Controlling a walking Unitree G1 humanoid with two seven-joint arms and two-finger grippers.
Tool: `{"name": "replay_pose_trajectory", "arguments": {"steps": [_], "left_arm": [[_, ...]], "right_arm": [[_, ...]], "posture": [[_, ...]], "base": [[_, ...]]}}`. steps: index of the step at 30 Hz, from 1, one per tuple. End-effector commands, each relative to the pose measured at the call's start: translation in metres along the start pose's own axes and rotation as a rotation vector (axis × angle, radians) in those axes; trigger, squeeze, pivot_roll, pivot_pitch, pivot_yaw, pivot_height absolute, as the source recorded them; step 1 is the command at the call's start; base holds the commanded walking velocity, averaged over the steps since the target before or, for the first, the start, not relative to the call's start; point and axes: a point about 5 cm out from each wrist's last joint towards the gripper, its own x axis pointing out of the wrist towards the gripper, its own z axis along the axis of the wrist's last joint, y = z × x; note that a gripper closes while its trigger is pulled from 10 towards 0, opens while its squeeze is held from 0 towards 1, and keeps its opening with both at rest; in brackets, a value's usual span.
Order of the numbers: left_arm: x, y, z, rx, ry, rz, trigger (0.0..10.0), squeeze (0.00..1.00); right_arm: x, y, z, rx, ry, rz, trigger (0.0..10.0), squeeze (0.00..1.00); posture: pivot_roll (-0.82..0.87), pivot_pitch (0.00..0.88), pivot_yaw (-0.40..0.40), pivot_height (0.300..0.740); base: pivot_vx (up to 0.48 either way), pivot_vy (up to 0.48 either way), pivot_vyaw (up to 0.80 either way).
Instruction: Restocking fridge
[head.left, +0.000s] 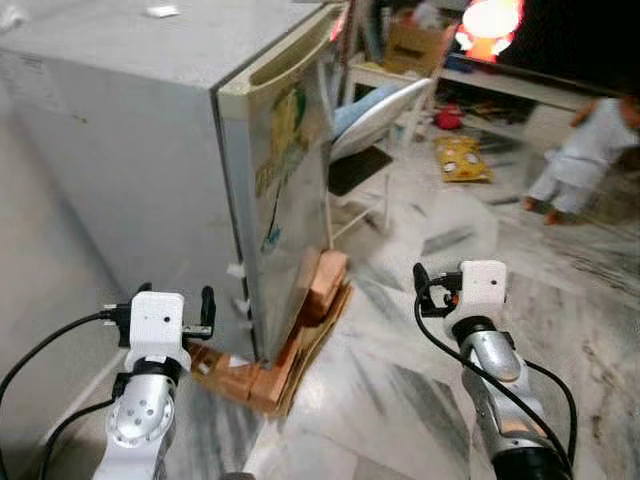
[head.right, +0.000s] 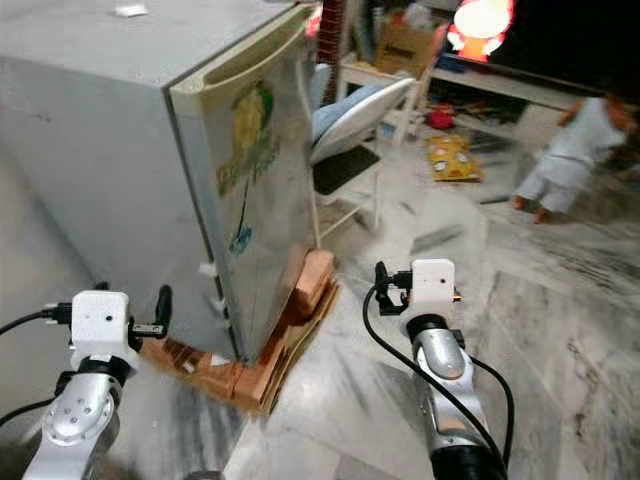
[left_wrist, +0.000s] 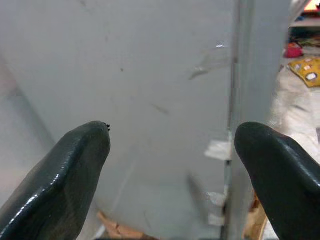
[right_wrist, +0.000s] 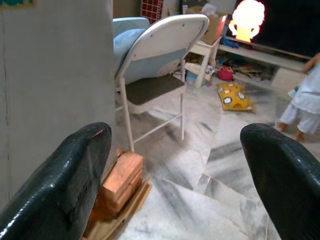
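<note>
A small grey fridge (head.left: 150, 150) stands ahead on the left with its door (head.left: 290, 190) closed; the door carries a yellow-green sticker and faces right. The fridge rests on bricks (head.left: 325, 280) and flattened cardboard. My left gripper (head.left: 177, 297) is held up beside the fridge's grey side wall (left_wrist: 150, 90), open and empty, a short way from it. My right gripper (head.left: 455, 285) hovers over the marble floor to the right of the door, also open with nothing between its fingers (right_wrist: 70, 180).
A white folding chair (head.left: 375, 120) stands just beyond the fridge door. A yellow packet (head.left: 460, 158) lies on the floor farther back. A person (head.left: 585, 150) in white stands at the far right near a low TV shelf (head.left: 500, 85).
</note>
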Motion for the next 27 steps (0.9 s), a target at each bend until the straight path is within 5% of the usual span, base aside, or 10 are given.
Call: {"name": "replay_pose_trajectory", "arguments": {"steps": [1, 16, 27], "left_arm": [[0.002, -0.001, 0.005, -0.007, -0.021, -0.002, 10.0, 0.00], [0.000, -0.003, 0.004, -0.005, -0.025, 0.001, 10.0, 0.00], [0.001, 0.006, -0.003, -0.015, 0.015, 0.056, 10.0, 0.00]], "right_arm": [[0.002, -0.005, 0.005, -0.016, -0.012, -0.008, 10.0, 0.00], [0.000, -0.002, 0.004, -0.026, -0.006, 0.019, 10.0, 0.00], [-0.003, 0.000, 0.003, -0.037, -0.006, 0.036, 10.0, 0.00]], "posture": [[0.12, 0.042, -0.087, 0.740], [0.12, 0.049, -0.096, 0.740], [0.12, 0.060, -0.099, 0.740]], "base": [[0.341, 0.000, -0.80], [0.000, 0.000, -0.80], [0.000, 0.000, 0.00]]}}
